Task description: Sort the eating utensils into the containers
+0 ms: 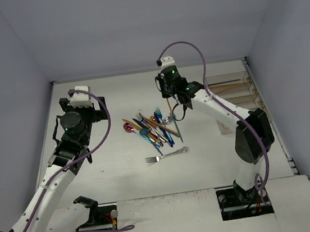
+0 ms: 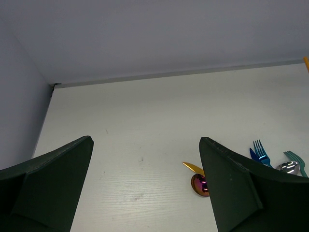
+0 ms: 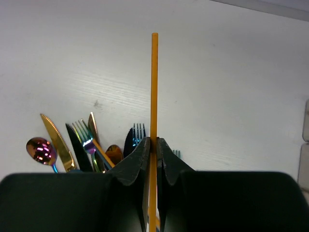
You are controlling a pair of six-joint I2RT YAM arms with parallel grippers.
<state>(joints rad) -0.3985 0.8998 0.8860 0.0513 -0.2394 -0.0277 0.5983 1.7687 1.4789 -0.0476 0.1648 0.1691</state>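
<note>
A pile of gold, blue, teal and iridescent utensils [image 1: 154, 128] lies mid-table, and a silver fork [image 1: 166, 155] lies apart in front of it. My right gripper [image 1: 168, 98] hangs above the pile's far right side. In the right wrist view it [image 3: 154, 142] is shut on a thin gold utensil handle [image 3: 154, 87] that sticks out beyond the fingertips. The clear trays [image 1: 232, 88] stand at the right; the farthest holds gold utensils. My left gripper [image 1: 79, 98] is open and empty over bare table left of the pile; it also shows in the left wrist view [image 2: 146, 140].
The left wrist view shows a magenta spoon [image 2: 199, 184], a gold knife tip [image 2: 192, 167] and a blue fork [image 2: 260, 150] by the right finger. Walls close the table at the back and both sides. A tray edge [image 3: 305, 113] shows in the right wrist view.
</note>
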